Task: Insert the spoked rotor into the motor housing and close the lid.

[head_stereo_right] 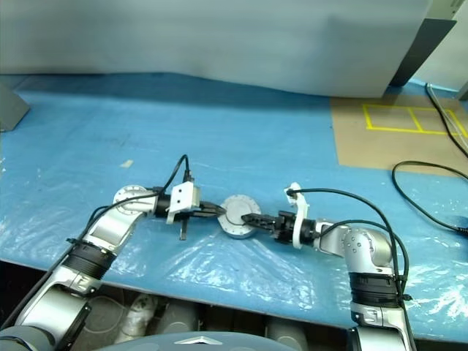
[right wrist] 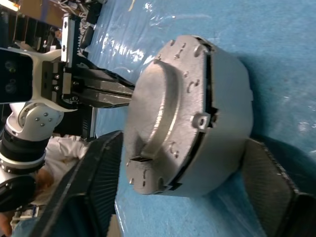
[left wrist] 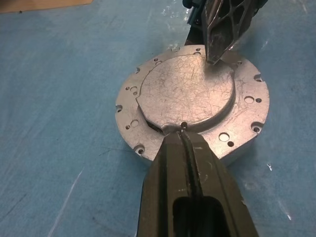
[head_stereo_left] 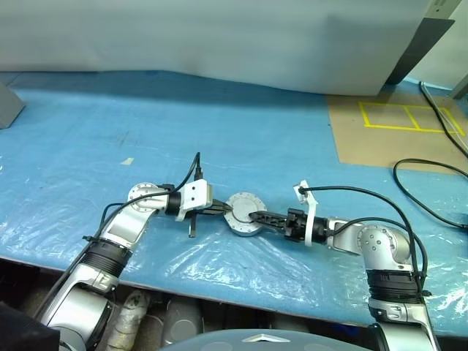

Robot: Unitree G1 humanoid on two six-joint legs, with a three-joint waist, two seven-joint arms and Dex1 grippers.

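While pressed shut at the near rim of the motor housing [head_stereo_left: 243, 213], left gripper [left wrist: 183, 139] likely steadied it close to the near edge of the blue-covered worktop [head_stereo_left: 219, 124]. Right gripper [right wrist: 187, 197] straddled the puck, fingers apart, not clamped. Seen from right wrist: lid seam, slightly gapped.
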